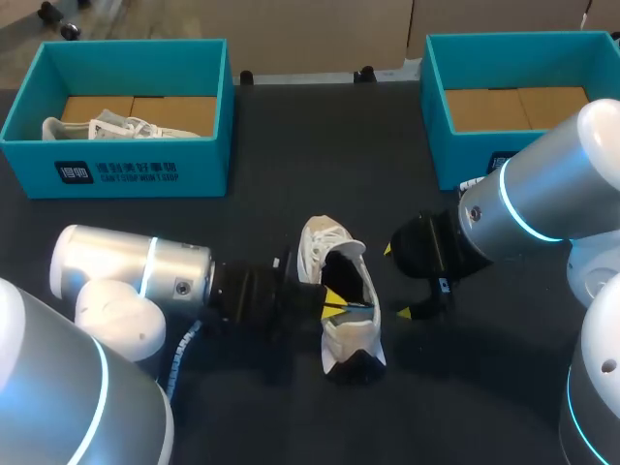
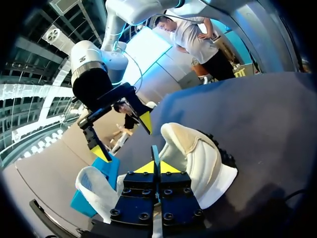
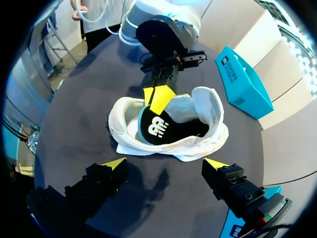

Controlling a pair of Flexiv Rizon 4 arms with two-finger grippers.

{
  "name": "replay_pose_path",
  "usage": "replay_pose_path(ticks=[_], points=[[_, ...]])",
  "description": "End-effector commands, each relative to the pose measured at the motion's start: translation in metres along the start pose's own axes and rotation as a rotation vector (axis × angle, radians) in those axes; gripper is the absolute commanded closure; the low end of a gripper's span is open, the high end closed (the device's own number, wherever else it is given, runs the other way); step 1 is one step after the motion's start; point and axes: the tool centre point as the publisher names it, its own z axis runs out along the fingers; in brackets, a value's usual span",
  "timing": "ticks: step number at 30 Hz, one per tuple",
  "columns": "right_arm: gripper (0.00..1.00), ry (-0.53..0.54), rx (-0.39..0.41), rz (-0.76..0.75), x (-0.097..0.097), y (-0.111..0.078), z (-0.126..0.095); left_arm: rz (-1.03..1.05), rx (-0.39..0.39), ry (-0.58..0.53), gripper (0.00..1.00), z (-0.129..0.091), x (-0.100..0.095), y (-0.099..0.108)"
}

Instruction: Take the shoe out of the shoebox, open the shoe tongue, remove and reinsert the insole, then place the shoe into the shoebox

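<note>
A white shoe lies on the dark table at the middle, its opening facing up. Inside it a black insole with a white logo and a pale blue rim stands tilted up. My left gripper comes in from the left and reaches over the shoe's side wall. It is shut on the insole's edge, which shows as a thin strip between the yellow tips. The shoe bulges beside these fingers. My right gripper hangs open just right of the shoe, apart from it, with nothing between its fingers.
A teal shoebox at the back left holds another white shoe. A second teal shoebox stands at the back right, close behind my right arm. Bare dark table lies in front of the shoe.
</note>
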Motion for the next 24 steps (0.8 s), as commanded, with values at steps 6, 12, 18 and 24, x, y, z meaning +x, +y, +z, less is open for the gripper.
replay_pose_path(ticks=[6,12,18,24], points=[[0.0,-0.004,0.001,0.0,0.002,0.0,0.001,0.0,-0.005,0.003,1.0,-0.006,0.001,-0.007],[0.0,-0.004,0.001,0.0,0.002,0.0,0.001,0.02,0.006,-0.011,0.53,-0.01,-0.006,-0.017],[0.0,-0.004,0.001,0.0,0.002,0.0,0.001,0.042,0.015,-0.018,0.55,-0.015,-0.015,-0.024],[0.0,-0.004,0.001,0.0,0.002,0.0,0.001,0.055,0.011,-0.028,0.54,-0.022,-0.02,-0.025]])
